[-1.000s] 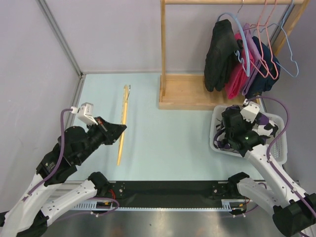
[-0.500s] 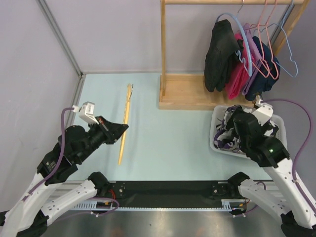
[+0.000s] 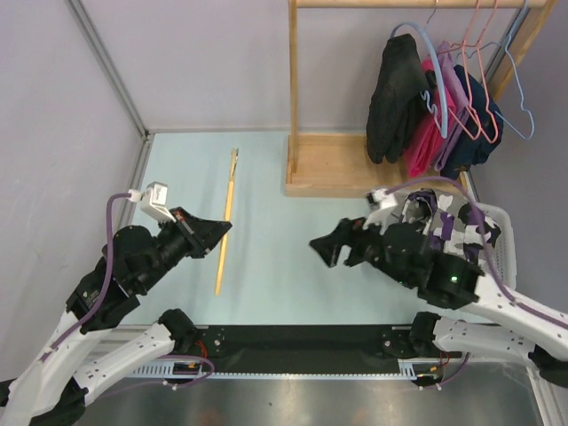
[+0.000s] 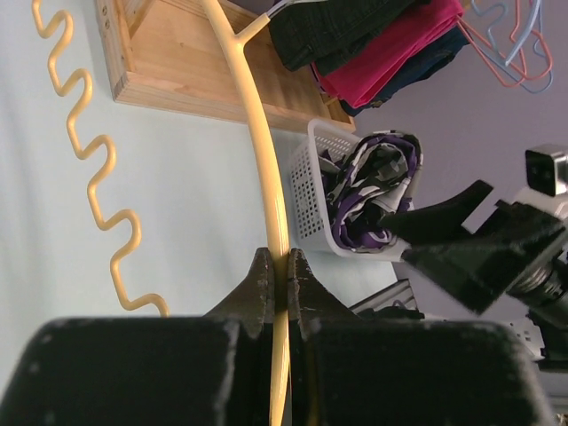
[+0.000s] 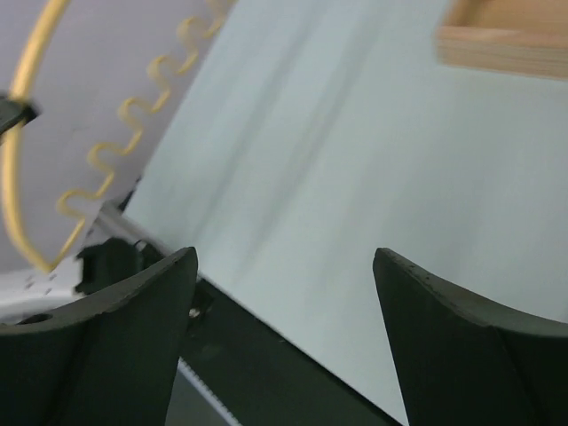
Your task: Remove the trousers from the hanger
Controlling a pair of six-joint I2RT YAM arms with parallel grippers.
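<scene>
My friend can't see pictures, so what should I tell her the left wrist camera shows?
The left gripper pinches the curved edge of a yellow hanger with a wavy bar. Behind it, a purple patterned garment lies bunched in a white basket, next to a wooden rack base with dark and pink clothes above it.

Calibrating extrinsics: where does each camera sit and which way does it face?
Top external: above and behind the bases, looking down on table, wooden rack, left arm, right arm.
Left wrist: along left pincer, shut on yellow hanger, toward basket and right arm.
Right wrist: past open right pincer, across table toward yellow hanger.
Shared: yellow hanger shows in all three.
</scene>
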